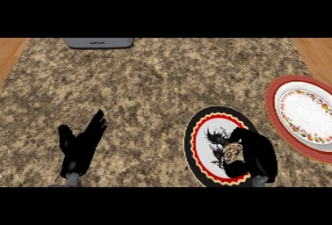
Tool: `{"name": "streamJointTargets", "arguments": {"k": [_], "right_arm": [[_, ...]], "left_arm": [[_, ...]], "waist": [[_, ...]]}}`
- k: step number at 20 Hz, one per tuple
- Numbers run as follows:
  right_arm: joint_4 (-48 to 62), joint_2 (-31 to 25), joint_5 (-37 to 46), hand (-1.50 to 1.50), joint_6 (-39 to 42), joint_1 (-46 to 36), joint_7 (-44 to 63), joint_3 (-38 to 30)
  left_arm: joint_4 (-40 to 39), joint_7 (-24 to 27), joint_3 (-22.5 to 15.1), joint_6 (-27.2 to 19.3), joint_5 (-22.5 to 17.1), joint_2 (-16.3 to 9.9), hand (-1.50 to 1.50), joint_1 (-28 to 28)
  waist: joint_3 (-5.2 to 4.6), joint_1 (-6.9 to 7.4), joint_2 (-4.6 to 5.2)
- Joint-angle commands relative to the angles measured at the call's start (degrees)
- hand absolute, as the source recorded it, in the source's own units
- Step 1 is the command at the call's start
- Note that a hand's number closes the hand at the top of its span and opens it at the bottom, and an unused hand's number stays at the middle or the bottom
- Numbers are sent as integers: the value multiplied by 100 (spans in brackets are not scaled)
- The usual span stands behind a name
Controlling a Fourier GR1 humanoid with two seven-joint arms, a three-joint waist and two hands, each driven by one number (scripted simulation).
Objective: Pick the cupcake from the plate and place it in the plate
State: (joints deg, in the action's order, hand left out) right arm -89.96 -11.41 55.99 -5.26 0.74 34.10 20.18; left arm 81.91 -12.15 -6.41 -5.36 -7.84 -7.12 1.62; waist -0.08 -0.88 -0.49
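A black-rimmed plate (198, 139) with a red zigzag ring and a dark drawing lies at the lower middle right. My right hand (259, 154) is over its right half, fingers and thumb curled round the brown cupcake (234, 152), which is mostly hidden. A second plate (279, 94), red-rimmed with a white centre, lies at the right edge, apart from the hand. My left hand (81, 145) rests at the lower left with straight fingers pointing up, holding nothing.
A grey appliance (99, 42) sits at the counter's far edge, upper left. Speckled granite counter (149, 88) spreads across the middle. Wooden surfaces border it at the far left and far right.
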Motion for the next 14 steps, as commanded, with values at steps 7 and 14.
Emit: {"name": "streamJointTargets", "arguments": {"k": [7, 14], "right_arm": [[-2920, -1415, -127, 150, -991, 1846, -2838, 1622], [-4017, -1999, -1729, 150, -2436, 3587, -3651, 554]], "left_arm": [[-139, 76, 277, 9, -100, -144, 0, 122], [82, 24, 220, 87, -124, -132, 0, 100]], "waist": [[11, -329, -70], [25, -150, 7]]}}
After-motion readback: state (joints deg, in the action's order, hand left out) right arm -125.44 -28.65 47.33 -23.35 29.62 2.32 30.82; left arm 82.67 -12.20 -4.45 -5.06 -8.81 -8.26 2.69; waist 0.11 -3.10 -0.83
